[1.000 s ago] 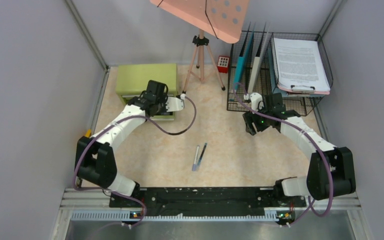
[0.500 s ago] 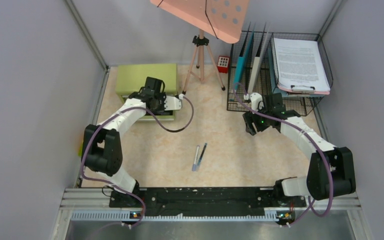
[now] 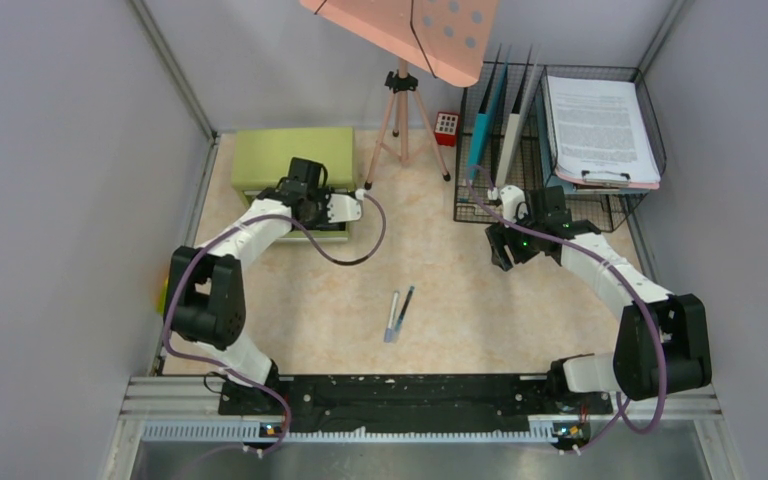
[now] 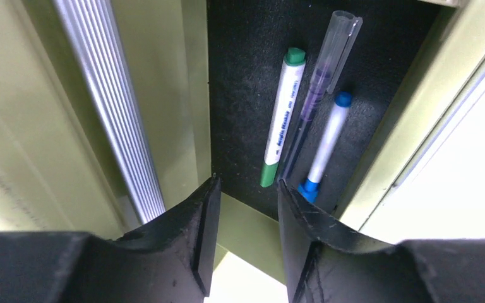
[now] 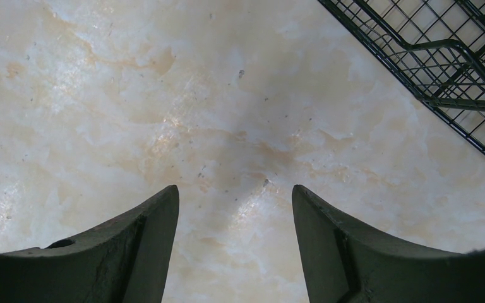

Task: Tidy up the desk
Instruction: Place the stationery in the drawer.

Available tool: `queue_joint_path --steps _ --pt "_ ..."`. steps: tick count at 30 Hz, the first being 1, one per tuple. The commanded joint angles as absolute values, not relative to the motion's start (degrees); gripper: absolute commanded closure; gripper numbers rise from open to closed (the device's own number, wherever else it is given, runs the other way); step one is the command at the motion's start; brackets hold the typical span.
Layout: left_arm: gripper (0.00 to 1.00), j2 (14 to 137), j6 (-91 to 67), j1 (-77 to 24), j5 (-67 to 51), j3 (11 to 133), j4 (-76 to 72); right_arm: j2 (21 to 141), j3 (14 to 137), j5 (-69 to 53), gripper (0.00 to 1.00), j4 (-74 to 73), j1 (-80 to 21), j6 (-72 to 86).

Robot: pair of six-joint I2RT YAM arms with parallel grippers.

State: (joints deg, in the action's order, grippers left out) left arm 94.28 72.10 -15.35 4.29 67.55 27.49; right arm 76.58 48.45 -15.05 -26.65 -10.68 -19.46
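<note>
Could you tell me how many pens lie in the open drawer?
3: a green-capped marker, a clear pen beside it, a blue-capped pen rightmost. More may be hidden.

Top external: high above the near edge, looking down over the whole desk (image 3: 440,280). Left wrist: close, looking into the drawer (image 4: 240,95) at the far-left corner. Right wrist: close over bare desk beside the wire rack (image 5: 461,103), far-right. The top view covers both spots.

Beige-peach marbled desk (image 3: 460,300) — green cabinet (image 3: 285,150)
</note>
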Motion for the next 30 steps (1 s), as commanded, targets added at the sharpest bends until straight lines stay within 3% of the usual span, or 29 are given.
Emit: queue_joint_path --steps 1,8,17,30 --pt "0.52 90.8 69.3 -15.1 2.5 66.4 24.0 75.3 50.1 -15.4 0.35 -26.3 -10.1 -20.2" --pt "0.42 84.4 62.2 -15.8 -1.9 67.2 26.6 75.1 50.2 -15.5 0.35 -26.4 -10.0 -20.2" --pt "0.36 78.6 33.8 -26.8 -11.4 66.6 37.7 75.8 50.3 -15.6 0.35 -26.2 -10.0 -19.8" --pt "0.29 89.5 10.3 -38.5 -21.9 64.6 33.4 75.8 50.1 -14.4 0.35 -26.0 -10.1 -19.9"
